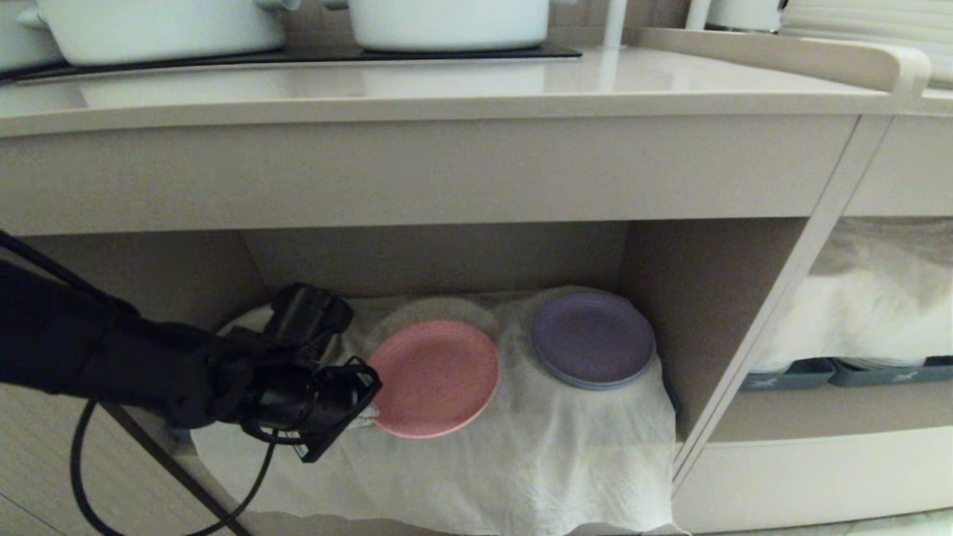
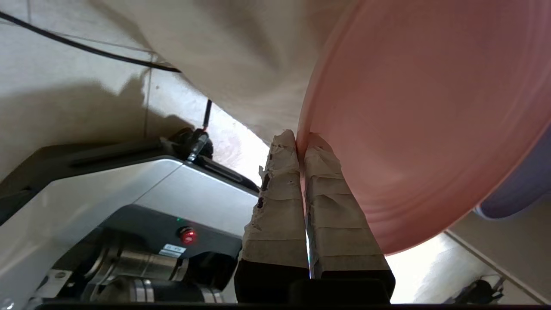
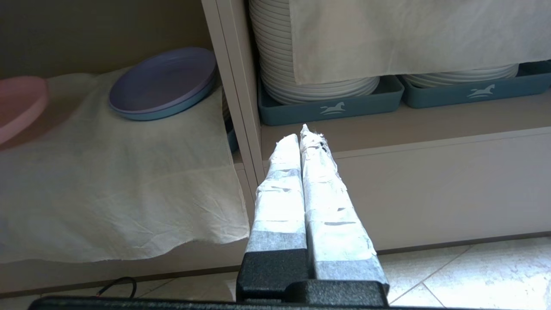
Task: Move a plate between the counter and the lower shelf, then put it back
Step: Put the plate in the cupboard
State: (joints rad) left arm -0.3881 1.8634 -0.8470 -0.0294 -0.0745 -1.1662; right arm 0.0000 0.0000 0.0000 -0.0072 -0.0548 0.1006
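Inside the lower shelf (image 1: 447, 260), over the wrinkled white cloth (image 1: 536, 447), the pink plate (image 1: 435, 377) sits at the left, eating face up and tipped slightly toward the camera in the head view; being round, it has no long axis to speak of. Its left rim is at the left gripper (image 1: 366, 402), which reaches in from the left on a black arm. From the left wrist view the two taped fingers (image 2: 280, 206) are pressed together with the plate's edge (image 2: 308, 129) pinched between their tips, and the plate's broad surface spreads away to one side of them. Whether the plate's far side touches the cloth I cannot tell. A purple plate (image 1: 593, 339) lies just beside it to the right, apart from it. The counter (image 1: 447, 89) runs above. Lower down outside the shelf, the right gripper (image 3: 303, 137) hangs with its fingers closed on nothing.
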